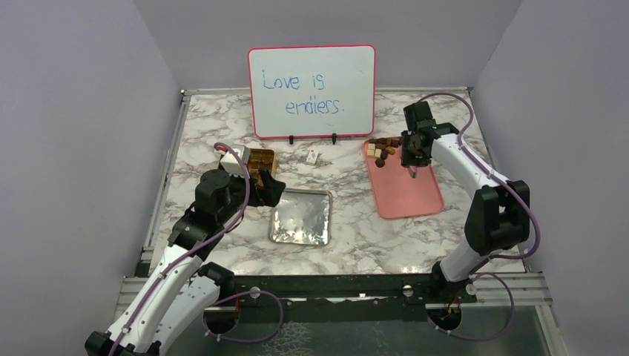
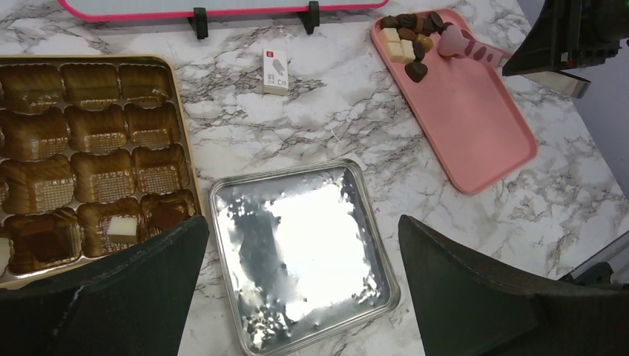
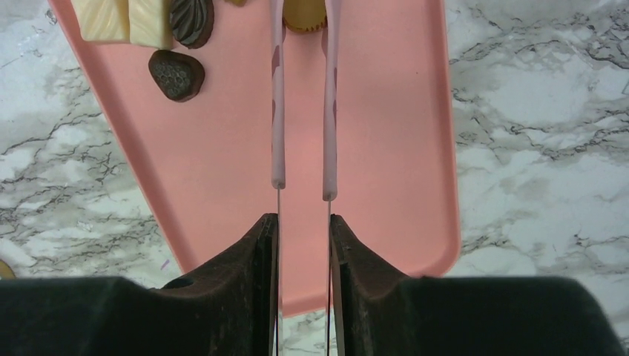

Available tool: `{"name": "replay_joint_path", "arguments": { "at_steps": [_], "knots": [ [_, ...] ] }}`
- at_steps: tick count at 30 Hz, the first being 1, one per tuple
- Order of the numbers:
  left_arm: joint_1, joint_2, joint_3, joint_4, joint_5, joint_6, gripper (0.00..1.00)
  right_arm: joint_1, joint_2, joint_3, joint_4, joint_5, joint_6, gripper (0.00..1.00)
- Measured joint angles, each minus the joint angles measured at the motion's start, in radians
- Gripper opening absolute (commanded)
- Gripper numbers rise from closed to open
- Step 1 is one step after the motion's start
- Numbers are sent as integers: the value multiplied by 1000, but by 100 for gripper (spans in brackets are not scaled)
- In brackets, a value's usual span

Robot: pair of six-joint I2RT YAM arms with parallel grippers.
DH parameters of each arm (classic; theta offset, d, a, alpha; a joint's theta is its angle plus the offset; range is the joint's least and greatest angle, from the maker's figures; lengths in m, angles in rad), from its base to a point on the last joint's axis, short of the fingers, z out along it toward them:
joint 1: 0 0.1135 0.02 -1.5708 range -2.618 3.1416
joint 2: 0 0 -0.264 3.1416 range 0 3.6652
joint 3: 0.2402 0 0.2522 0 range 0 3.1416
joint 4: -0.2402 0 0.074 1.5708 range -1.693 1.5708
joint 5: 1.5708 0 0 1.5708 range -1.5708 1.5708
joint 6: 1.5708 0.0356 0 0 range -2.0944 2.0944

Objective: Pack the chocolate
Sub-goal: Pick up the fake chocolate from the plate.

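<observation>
PACKING IN PROGRESS: The right tool [image 3: 304,222], pressed together on a pair of pink tongs [image 3: 278,111], reaches over the pink tray [image 3: 386,133] at the right of the overhead view. The tong arms stand either side of a round caramel-coloured piece [image 3: 304,11] at the top edge of the wrist frame, though whether the tips already bite cannot be told. The rest of the chocolate [image 1: 380,148] lies heaped in the tray's upper-left corner, with a few pieces [image 2: 122,226] already seated in the gold box [image 2: 100,174] at the left of the surface [image 1: 348,245]. The left tool [image 2: 303,222] hangs spread wide and empty above the silver lid [image 2: 326,311], just beside the box. Doing this step well likely means closing the tongs gently and squarely on the one round piece, clear of the cream squares [image 3: 126,18] and dark heart [image 3: 176,74] nearby. The piece should then be lifted straight up before travelling left and lowered into an unfilled cup rather than dropped from height. Too hard a squeeze could shoot it out sideways.
</observation>
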Motion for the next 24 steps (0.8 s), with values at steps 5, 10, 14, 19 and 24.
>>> {"name": "replay_joint_path", "arguments": {
  "at_steps": [5,10,14,19,24],
  "knots": [
    [0,-13,0,0,-16,0,99,0,-87,-29,-24,-14,16,29],
    [0,-25,0,-3,-24,-5,99,5,-183,-55,-67,-39,19,29],
    [0,-57,0,-10,-69,-14,99,18,-265,-68,-84,-85,13,29],
    [0,-94,1,-16,-133,-27,99,40,-407,-70,-81,-188,7,29],
    [0,-124,1,-16,-177,-31,99,82,-452,-75,-70,-256,9,29]
  ]
}}
